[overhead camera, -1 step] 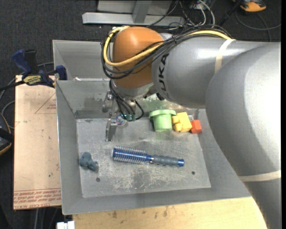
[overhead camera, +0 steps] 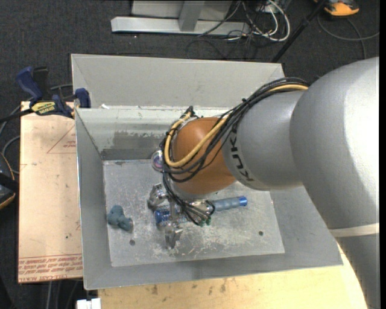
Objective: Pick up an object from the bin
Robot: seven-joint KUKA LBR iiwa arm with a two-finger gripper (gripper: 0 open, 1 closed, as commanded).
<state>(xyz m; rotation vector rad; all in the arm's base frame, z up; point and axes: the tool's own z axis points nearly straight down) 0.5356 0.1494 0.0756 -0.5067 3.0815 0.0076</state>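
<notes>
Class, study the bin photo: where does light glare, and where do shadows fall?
Camera view: light glares off the arm's grey casing at right; the orange cover carries a soft highlight; the arm shades the bin floor beneath it; the blue-grey lump at left casts only a faint shadow.

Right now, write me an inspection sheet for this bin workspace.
Surface: grey metal bin, floor scuffed and dusty.
Job's things: blue tube right of centre; small blue piece at centre; grey-blue lump apart at the left.
Clutter: shiny rounded thing near the back wall, kind unclear.
Grippers: gripper low over the bin's middle, beside the small blue piece.
Cables: yellow and black cables looped over the orange wrist cover.
Surroundings: dark floor; loose cords beyond the bin.
</notes>
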